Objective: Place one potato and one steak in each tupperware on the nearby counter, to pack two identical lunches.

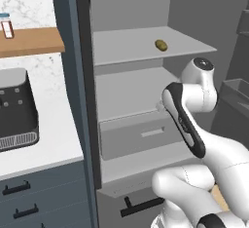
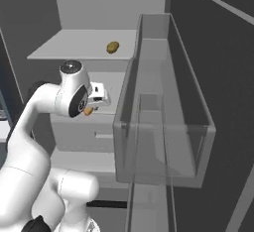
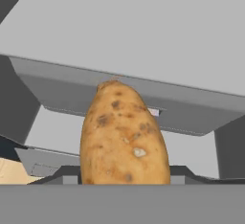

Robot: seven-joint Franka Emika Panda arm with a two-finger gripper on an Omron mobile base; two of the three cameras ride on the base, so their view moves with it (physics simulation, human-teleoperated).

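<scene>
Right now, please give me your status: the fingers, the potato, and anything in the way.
Fingers shut on one potato, inside the open fridge. Second potato on the upper shelf. Door bin close on the right.

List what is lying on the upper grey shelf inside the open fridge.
One brown oval potato lies on the upper grey shelf. The shelf's back corners are in plain view, empty. The gripper holds a second potato lower down.

Left base view: from behind the arm's left, facing forward and down into the open fridge (image 1: 131,76), with the counter (image 1: 53,139) at left. Right base view: from behind its right, along the door bin (image 2: 163,127). Both share the shelves and far potato (image 1: 161,45). Hand view: very near a held potato (image 3: 123,134), facing the shelves.
</scene>
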